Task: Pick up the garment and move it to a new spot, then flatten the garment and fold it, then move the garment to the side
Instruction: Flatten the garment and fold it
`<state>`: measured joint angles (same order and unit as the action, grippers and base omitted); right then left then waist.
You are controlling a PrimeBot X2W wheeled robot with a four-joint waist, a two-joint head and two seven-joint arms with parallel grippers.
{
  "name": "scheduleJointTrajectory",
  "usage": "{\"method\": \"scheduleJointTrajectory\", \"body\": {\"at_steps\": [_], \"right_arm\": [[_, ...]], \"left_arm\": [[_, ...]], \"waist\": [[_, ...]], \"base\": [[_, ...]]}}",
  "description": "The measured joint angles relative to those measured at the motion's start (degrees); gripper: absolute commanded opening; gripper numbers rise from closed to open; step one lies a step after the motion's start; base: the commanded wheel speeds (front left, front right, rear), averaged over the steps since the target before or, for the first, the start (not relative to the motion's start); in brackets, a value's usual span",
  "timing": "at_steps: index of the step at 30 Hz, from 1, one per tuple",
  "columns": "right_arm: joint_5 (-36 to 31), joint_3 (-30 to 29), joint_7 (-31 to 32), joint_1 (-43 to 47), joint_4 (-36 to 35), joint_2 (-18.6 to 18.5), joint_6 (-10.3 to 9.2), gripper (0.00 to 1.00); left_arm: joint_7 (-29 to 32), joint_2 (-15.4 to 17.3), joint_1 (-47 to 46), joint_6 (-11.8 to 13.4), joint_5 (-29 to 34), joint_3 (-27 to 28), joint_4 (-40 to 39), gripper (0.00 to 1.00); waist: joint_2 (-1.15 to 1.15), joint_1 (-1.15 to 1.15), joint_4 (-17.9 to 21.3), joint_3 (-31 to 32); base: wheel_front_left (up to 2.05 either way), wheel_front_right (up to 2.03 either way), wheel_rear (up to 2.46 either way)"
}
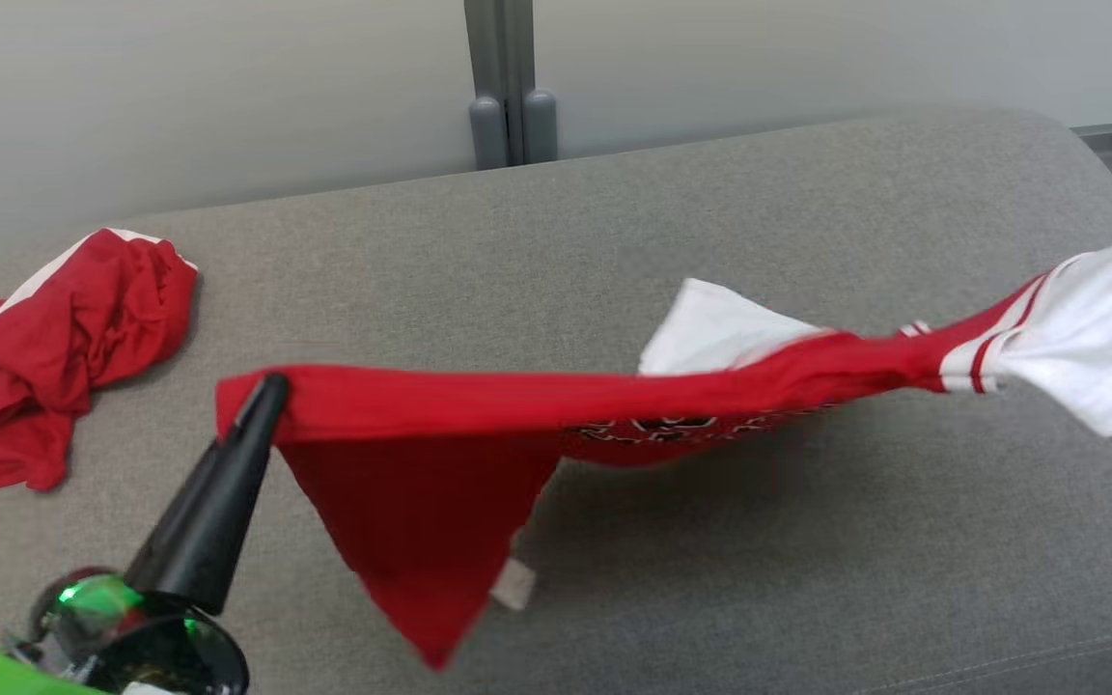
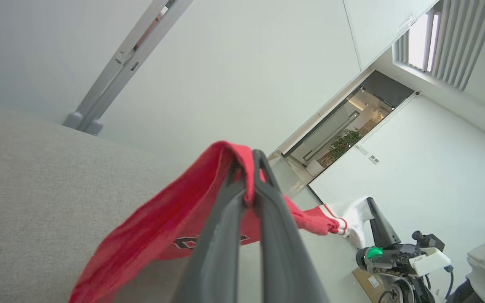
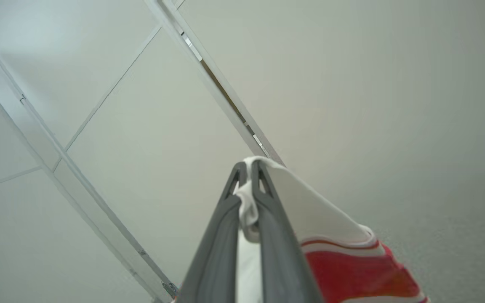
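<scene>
Hanging stretched in mid-air above the grey surface (image 1: 710, 193), head view: red-and-white jersey (image 1: 517, 405), red corner pinched in the closed left pincer (image 1: 269, 388), white sleeve end running off the right edge; a crumpled red garment (image 1: 54, 367) lies well apart at far left on the surface. Left wrist view: left pincer (image 2: 249, 168) clamped on a red fold of the jersey (image 2: 162, 219), right pincer (image 2: 372, 206) at the white sleeve beyond. Right wrist view: right pincer (image 3: 249, 169) closed tight on bunched white sleeve cloth, red body (image 3: 347, 273) trailing lower right.
</scene>
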<state>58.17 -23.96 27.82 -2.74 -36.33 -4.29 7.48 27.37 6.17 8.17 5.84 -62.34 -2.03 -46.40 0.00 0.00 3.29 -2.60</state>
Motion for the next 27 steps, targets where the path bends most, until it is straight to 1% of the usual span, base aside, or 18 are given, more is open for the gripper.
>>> {"method": "scheduleJointTrajectory", "body": {"at_steps": [1,2,3,4,6,8,10,12,16,19,22,23,25,26,27], "right_arm": [[0.7,-0.9,1.1,-1.8,-1.4,0.0,0.00,0.00],[1.1,-1.6,1.8,-3.5,-1.9,0.0,0.00,0.00],[1.2,-2.4,3.0,-5.8,-2.3,0.1,0.00,0.00],[0.5,-2.9,4.4,-8.3,-2.3,-0.1,0.00,0.00],[-1.6,-3.1,6.9,-13.5,-1.2,-0.3,-0.01,0.00],[-6.0,-2.4,9.9,-19.8,0.9,-0.6,0.00,0.00],[-8.7,-1.0,12.4,-26.0,3.7,-0.3,0.00,0.00],[-14.5,0.6,14.4,-33.1,7.5,-0.1,-0.01,0.00],[-22.1,3.4,15.2,-47.2,16.8,0.9,0.00,0.00],[-27.7,4.1,12.2,-58.5,25.7,1.3,0.00,0.00],[-32.1,4.4,5.5,-69.9,37.0,1.4,0.00,0.00],[-32.6,4.3,3.3,-72.5,40.1,1.4,0.00,0.00],[-34.4,5.1,-2.3,-78.5,47.9,1.4,0.00,0.00],[-35.1,5.5,-4.9,-80.5,50.6,1.5,0.00,0.00],[-35.3,6.3,-8.2,-83.1,54.1,1.5,0.00,0.00]], "left_arm": [[1.0,0.2,-1.9,1.5,-0.4,0.6,-2.1,0.00],[1.9,0.5,-3.4,2.4,-0.7,0.9,-3.5,0.00],[2.8,0.6,-5.6,4.0,-1.5,1.5,-4.5,0.00],[4.0,0.9,-7.9,5.4,-1.9,1.9,-5.2,0.00],[5.9,2.5,-12.7,7.5,-1.8,2.7,-5.5,0.00],[8.1,4.2,-18.8,9.2,-1.8,3.0,-4.7,0.00],[9.9,5.5,-24.4,10.4,-1.7,3.0,-1.8,0.00],[11.5,7.1,-30.8,10.8,-1.5,2.5,2.6,0.00],[12.6,9.3,-44.4,10.3,-0.5,2.3,14.5,0.00],[11.8,9.9,-55.6,8.7,1.3,1.4,25.0,0.00],[7.2,8.8,-67.2,6.1,4.0,0.0,37.6,0.00],[5.4,8.4,-70.0,5.1,5.7,-0.6,41.0,0.00],[0.5,7.9,-77.0,2.4,8.8,-1.5,49.6,0.00],[-1.9,7.6,-79.5,1.5,9.9,-1.5,52.7,0.00],[-5.5,7.4,-82.6,-0.2,11.0,-1.3,56.4,0.00]], "waist": [[0.00,0.00,0.3,0.0],[0.00,0.00,0.6,0.0],[0.00,0.00,1.0,-0.1],[0.00,0.00,1.3,-0.4],[0.00,0.00,1.7,-1.0],[0.00,0.00,2.1,-2.2],[0.00,0.00,2.4,-3.5],[0.00,0.00,2.7,-5.4],[0.00,0.00,2.9,-9.5],[0.00,0.00,2.7,-13.4],[0.00,0.01,2.0,-18.1],[0.00,0.01,1.8,-19.3],[0.00,0.01,1.1,-22.3],[0.00,0.01,0.9,-23.4],[0.00,0.02,0.5,-24.8]], "base": [[0.00,0.00,0.00],[0.00,0.00,0.00],[0.00,0.00,0.00],[0.00,0.00,0.00],[0.00,0.00,0.00],[0.00,0.00,0.00],[0.00,0.00,0.00],[0.00,0.00,0.00],[0.00,0.00,0.00],[0.00,0.00,0.00],[0.00,0.00,0.00],[0.00,0.00,0.00],[0.00,0.00,0.00],[0.00,0.00,0.00],[0.00,0.00,0.00]]}}
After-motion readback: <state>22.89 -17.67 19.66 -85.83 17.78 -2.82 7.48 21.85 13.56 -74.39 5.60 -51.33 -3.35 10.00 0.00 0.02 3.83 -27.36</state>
